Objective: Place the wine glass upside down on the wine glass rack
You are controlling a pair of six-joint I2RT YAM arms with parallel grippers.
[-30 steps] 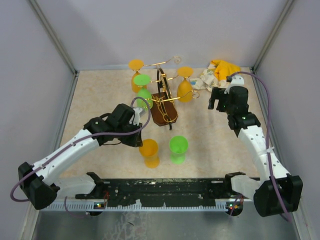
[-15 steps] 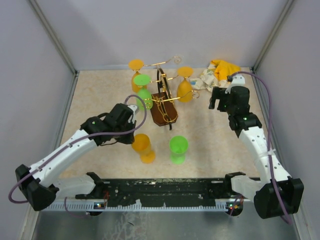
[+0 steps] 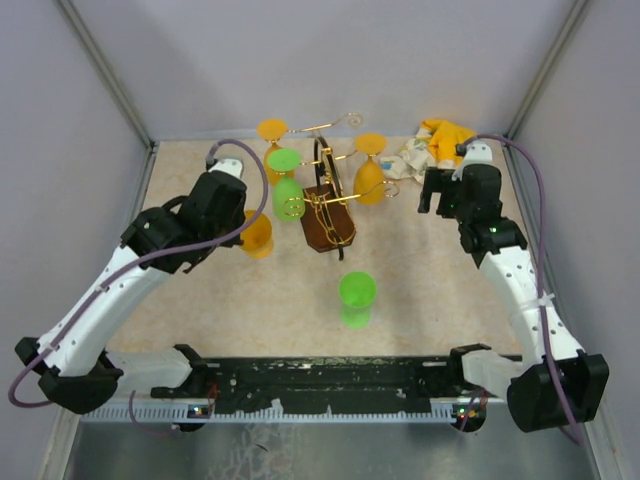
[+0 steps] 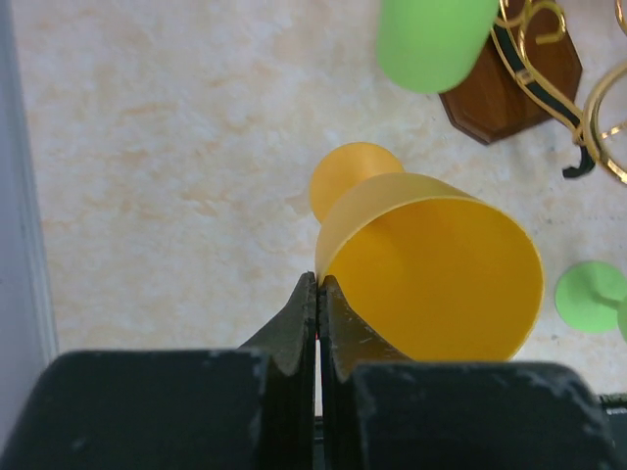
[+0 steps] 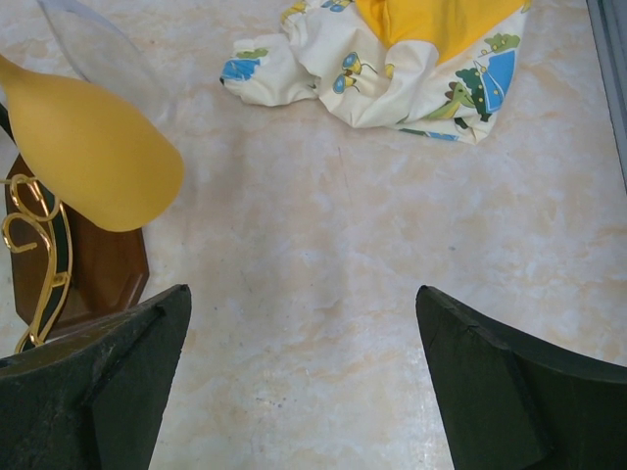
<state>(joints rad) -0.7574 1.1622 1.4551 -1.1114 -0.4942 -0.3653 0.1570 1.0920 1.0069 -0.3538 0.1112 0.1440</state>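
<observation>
My left gripper (image 3: 243,222) is shut on the rim of an orange wine glass (image 3: 258,236), held tilted above the table to the left of the rack. In the left wrist view the jaws (image 4: 318,281) pinch the rim of the orange glass (image 4: 431,274), its open mouth toward the camera. The gold wire wine glass rack (image 3: 322,190) stands on its brown base (image 3: 328,230) at mid-back. A green glass (image 3: 288,190) and two orange glasses (image 3: 370,178) hang on it upside down. My right gripper (image 3: 436,198) is open and empty to the right of the rack (image 5: 304,294).
A second green glass (image 3: 355,298) stands on the table near the front middle. A crumpled yellow and white cloth (image 3: 432,146) lies at the back right (image 5: 411,49). Grey walls close in the table on three sides.
My left arm has lifted the orange glass from the near middle of the table and carried it left and farther back, beside the rack. The right arm has not moved.
</observation>
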